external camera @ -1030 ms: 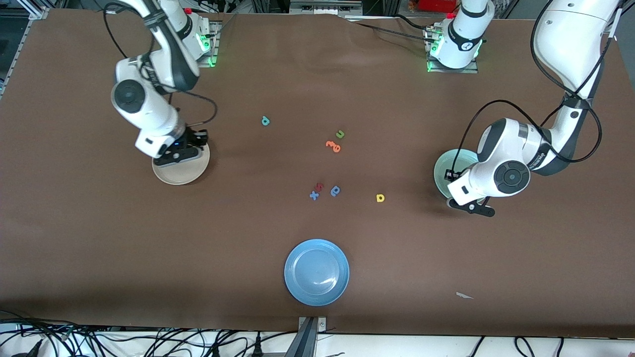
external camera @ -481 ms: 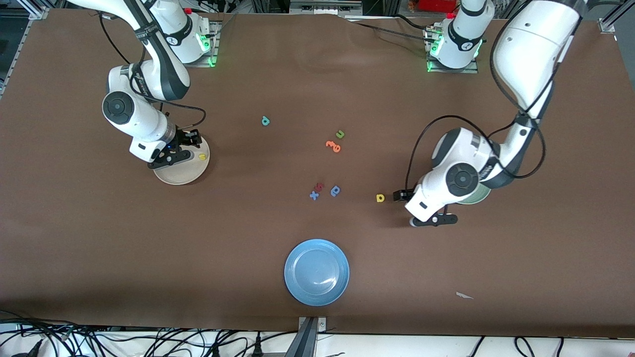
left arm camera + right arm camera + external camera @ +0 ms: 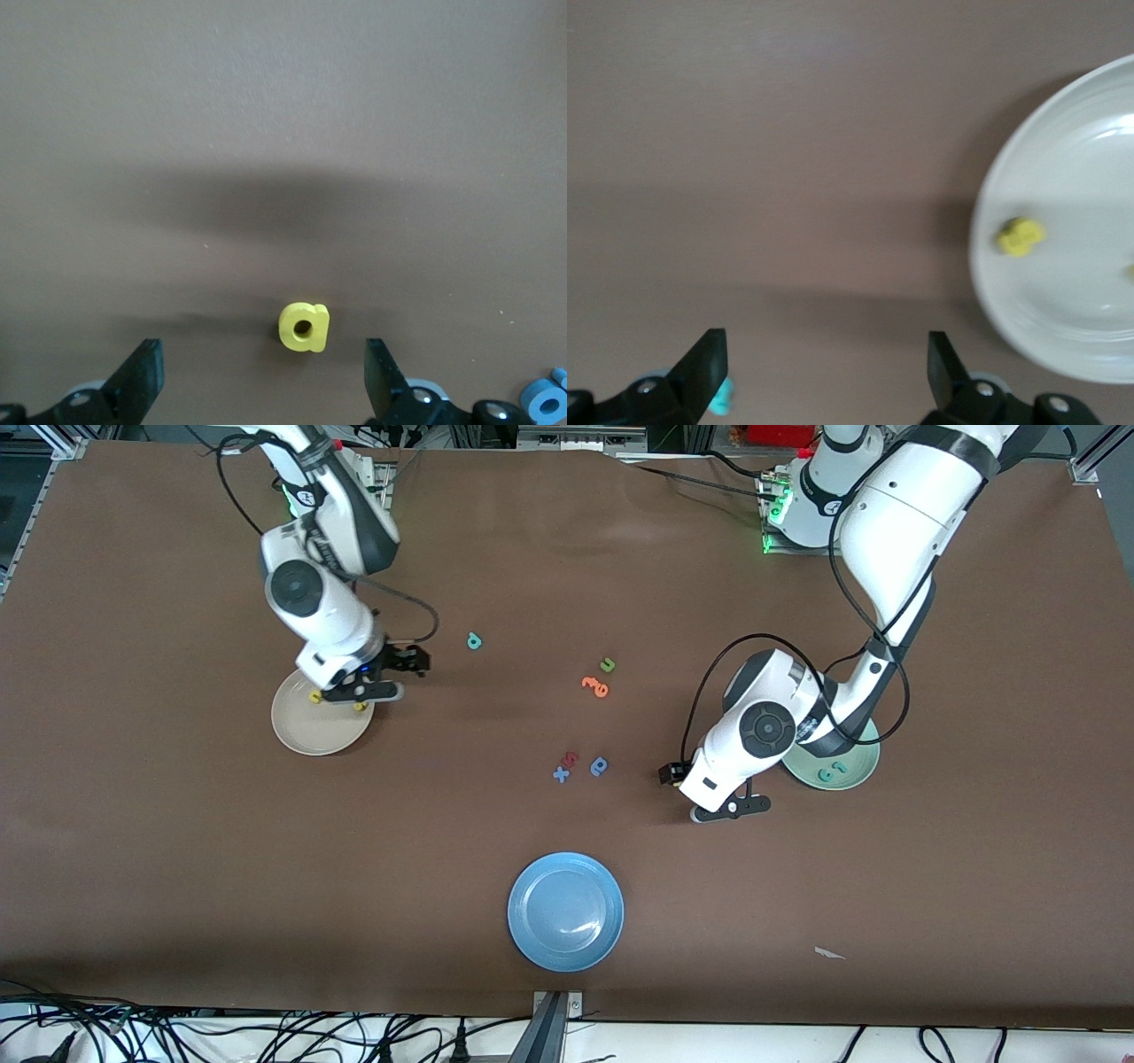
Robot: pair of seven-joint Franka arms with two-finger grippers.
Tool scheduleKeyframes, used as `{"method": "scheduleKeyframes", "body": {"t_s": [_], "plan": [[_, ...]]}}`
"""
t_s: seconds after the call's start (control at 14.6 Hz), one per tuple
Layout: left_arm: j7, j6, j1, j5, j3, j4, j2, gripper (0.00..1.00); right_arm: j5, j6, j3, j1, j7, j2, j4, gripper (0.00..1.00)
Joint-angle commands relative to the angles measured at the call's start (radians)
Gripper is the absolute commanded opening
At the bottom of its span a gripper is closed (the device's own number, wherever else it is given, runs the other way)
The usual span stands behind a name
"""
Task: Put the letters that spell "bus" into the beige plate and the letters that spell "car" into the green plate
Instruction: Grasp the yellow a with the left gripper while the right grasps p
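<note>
Over the yellow "a" (image 3: 304, 327) hangs my left gripper (image 3: 732, 810) (image 3: 261, 381), open, the letter lying on the table between its fingers; the front view hides this letter under the arm. The green plate (image 3: 861, 765) beside it holds two teal letters (image 3: 825, 774). My right gripper (image 3: 361, 693) (image 3: 824, 372) is open and empty over the rim of the beige plate (image 3: 319, 732) (image 3: 1063, 292). In that plate lie two yellow letters (image 3: 314, 697) (image 3: 1021, 237). The teal "b" (image 3: 475, 640) lies on the table toward the middle, apart from the right gripper.
An olive "u" (image 3: 607, 664) and an orange letter (image 3: 595, 685) lie mid-table. Nearer the front camera are a dark red letter (image 3: 571, 758), a blue "x" (image 3: 561, 774) and a blue "a"-like letter (image 3: 599, 766). A blue plate (image 3: 565, 911) sits near the front edge.
Both grippers have opened. The left arm swung from the green plate to above the yellow "a". The right arm left a yellow letter in the beige plate and shifted toward the teal "b".
</note>
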Motion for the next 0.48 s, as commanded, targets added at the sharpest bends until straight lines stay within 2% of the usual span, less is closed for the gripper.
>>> {"method": "scheduleKeyframes", "body": {"t_s": [0.0, 0.14, 0.27, 0.41], "plan": [[-0.059, 0.041, -0.034, 0.005, 0.012, -0.018, -0.005, 0.97, 0.012, 0.124, 0.006, 0.070, 0.143, 0.055, -0.030, 1.00], [-0.111, 0.051, -0.051, 0.055, 0.012, -0.017, 0.004, 0.94, 0.010, 0.202, 0.006, 0.116, 0.193, 0.094, -0.047, 1.00], [-0.147, 0.066, -0.054, 0.109, 0.011, -0.015, 0.022, 0.86, 0.010, 0.326, 0.004, 0.160, 0.236, 0.132, -0.092, 1.00], [-0.145, 0.068, -0.052, 0.112, 0.012, -0.009, 0.033, 0.78, 0.010, 0.388, 0.000, 0.183, 0.244, 0.150, -0.119, 1.00]]}}
